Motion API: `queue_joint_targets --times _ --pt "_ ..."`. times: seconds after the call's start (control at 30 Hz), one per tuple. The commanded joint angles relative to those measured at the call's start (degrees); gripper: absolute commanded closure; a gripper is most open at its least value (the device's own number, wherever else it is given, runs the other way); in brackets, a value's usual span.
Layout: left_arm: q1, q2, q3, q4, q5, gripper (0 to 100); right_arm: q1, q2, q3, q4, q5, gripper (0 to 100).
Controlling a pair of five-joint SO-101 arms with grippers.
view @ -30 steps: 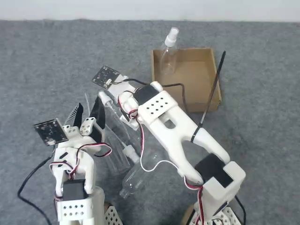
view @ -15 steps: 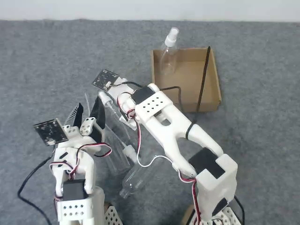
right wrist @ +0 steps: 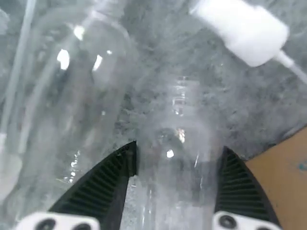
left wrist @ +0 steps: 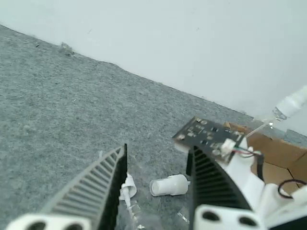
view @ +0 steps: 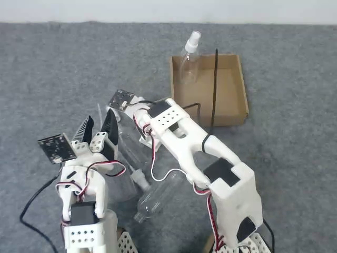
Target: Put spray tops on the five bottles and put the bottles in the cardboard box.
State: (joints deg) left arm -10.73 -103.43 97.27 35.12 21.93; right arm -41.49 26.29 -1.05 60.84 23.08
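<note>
A clear bottle (view: 187,66) with a white spray top stands in the far left corner of the cardboard box (view: 231,92). Several clear bottles lie on the carpet between the arms, one (view: 158,195) near the bases, another (view: 129,150) by the left gripper. My right gripper (right wrist: 178,149) is open, low over the pile, its fingers either side of a lying bottle (right wrist: 180,120); a loose spray top (right wrist: 244,31) lies beyond. My left gripper (view: 99,124) is open above the carpet, with a white spray top (left wrist: 170,185) lying past its fingers (left wrist: 103,187).
The right arm (view: 181,134) stretches across the middle of the pile toward the left arm. Its black cable (view: 214,87) crosses over the box. Grey carpet lies bare to the left and beyond the box, up to a white wall (left wrist: 192,48).
The right arm has swung toward the left arm and lowered over the bottles; its cable shifted across the box. A spray top near the pile's middle slid slightly. The left arm is still.
</note>
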Motion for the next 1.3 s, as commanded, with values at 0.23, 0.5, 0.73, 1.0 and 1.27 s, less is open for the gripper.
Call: queue_joint_targets --times 0.23,0.5,0.73,1.0,1.27 --pt "-0.4 -1.1 -0.7 -1.5 -0.2 81 0.2 -0.9 -1.2 -0.7 0.6 78.8" --pt "-0.4 -1.1 -0.7 -1.5 -0.2 81 0.2 -0.7 -3.4 0.7 0.7 95.7" --pt "-0.4 -1.1 -0.7 -1.5 -0.3 81 0.2 -1.1 -4.2 2.0 0.8 95.7" --pt "-0.4 -1.1 -0.7 -1.5 -0.3 81 0.3 -1.2 -4.2 2.1 0.7 95.7" --pt "-0.4 -1.1 -0.7 -1.5 -0.3 81 0.3 -1.3 -4.3 2.7 0.8 95.7"
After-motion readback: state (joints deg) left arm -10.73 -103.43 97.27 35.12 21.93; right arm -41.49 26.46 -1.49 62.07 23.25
